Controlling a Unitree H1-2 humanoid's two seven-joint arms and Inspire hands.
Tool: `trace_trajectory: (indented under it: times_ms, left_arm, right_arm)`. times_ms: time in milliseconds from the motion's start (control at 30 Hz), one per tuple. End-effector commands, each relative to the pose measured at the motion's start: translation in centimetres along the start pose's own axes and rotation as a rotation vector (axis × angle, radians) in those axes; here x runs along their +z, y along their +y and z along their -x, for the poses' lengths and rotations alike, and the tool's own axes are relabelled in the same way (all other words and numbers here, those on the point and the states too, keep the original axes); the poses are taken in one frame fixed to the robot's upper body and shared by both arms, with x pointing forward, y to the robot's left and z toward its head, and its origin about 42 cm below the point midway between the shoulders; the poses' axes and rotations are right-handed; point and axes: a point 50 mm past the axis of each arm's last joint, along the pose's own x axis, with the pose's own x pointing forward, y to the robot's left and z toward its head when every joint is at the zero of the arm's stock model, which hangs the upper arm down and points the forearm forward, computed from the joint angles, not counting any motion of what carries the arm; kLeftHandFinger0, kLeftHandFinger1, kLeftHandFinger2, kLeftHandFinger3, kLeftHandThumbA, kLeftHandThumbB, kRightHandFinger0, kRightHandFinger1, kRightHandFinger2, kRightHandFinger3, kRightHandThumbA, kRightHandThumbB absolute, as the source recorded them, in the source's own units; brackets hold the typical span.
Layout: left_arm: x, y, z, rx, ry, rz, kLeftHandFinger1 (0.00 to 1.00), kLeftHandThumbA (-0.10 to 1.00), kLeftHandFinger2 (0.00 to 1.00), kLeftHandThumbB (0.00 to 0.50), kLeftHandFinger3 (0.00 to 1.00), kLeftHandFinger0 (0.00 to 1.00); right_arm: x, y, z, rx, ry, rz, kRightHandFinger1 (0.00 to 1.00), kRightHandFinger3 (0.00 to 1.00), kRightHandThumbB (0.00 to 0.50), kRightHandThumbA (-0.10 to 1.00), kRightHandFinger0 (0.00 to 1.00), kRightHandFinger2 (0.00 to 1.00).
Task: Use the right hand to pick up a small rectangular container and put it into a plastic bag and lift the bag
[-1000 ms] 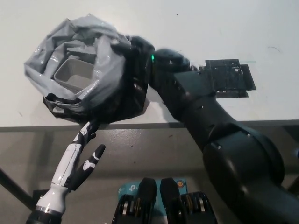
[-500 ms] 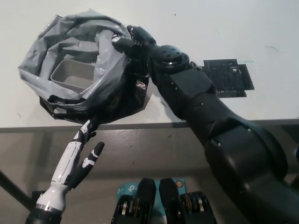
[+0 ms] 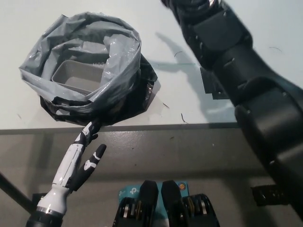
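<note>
The grey and black plastic bag (image 3: 113,61) sits open on the white table (image 3: 170,106) at the upper left. Inside it lies the small grey rectangular container (image 3: 75,78), seen through the bag's mouth. My black right arm (image 3: 236,61) stretches from the lower right up over the table and leaves the picture at the top, so its hand is out of sight. It is clear of the bag. My white left hand (image 3: 78,163) rests open below the table's front edge, just under the bag, holding nothing.
A black taped patch (image 3: 208,87) on the table is mostly hidden under my right arm. The table's front edge (image 3: 189,126) runs across the middle of the picture, with grey floor below it.
My right hand has come off the bag's right rim, and the arm has swung up and out past the top edge. The bag stays on the table, its mouth rounder.
</note>
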Motion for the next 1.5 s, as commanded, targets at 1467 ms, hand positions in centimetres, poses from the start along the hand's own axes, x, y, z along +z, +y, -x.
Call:
trace_trajectory:
  times_ms: [1467]
  left_arm:
    - [3.9, 2.3, -7.0, -0.020, -0.193, -0.073, 1.00, 1.00, 1.00, 0.184, 1.00, 1.00]
  right_arm:
    - [-6.4, 0.3, 42.7, -0.170, -1.063, -0.092, 1.00, 1.00, 0.397, 1.00, 1.00, 1.00]
